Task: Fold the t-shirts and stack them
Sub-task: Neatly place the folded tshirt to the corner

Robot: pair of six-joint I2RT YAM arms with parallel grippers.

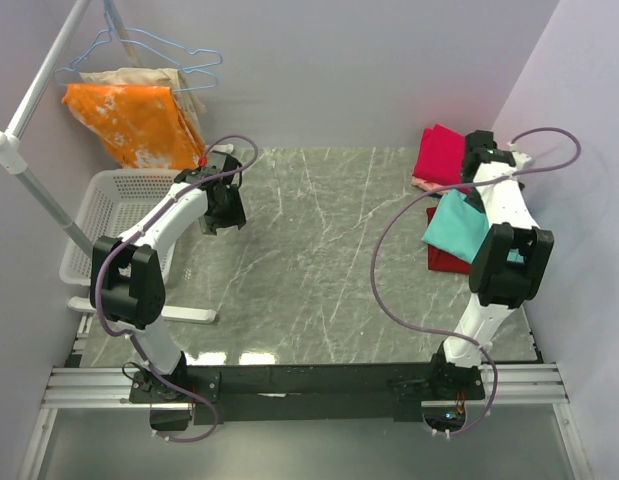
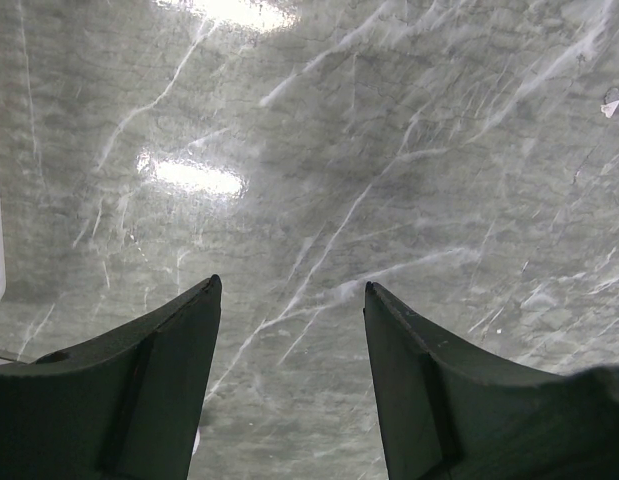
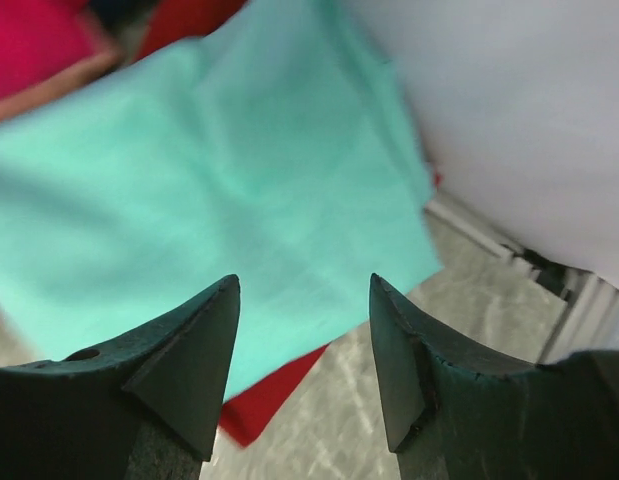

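- The teal t-shirt (image 3: 209, 190) lies folded on a dark red t-shirt (image 3: 274, 390) at the right edge of the counter (image 1: 319, 250).
- The right gripper (image 3: 304, 285) hangs above it, jaws apart, empty.
- The left gripper (image 2: 292, 288) is over the counter, jaws apart, empty.
- The cloth is probably light and limp: pinch a corner.

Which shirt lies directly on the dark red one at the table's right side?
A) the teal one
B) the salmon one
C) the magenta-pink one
A: the teal shirt covers most of the dark red shirt, whose edge pokes out beneath it, as the right wrist view also shows.
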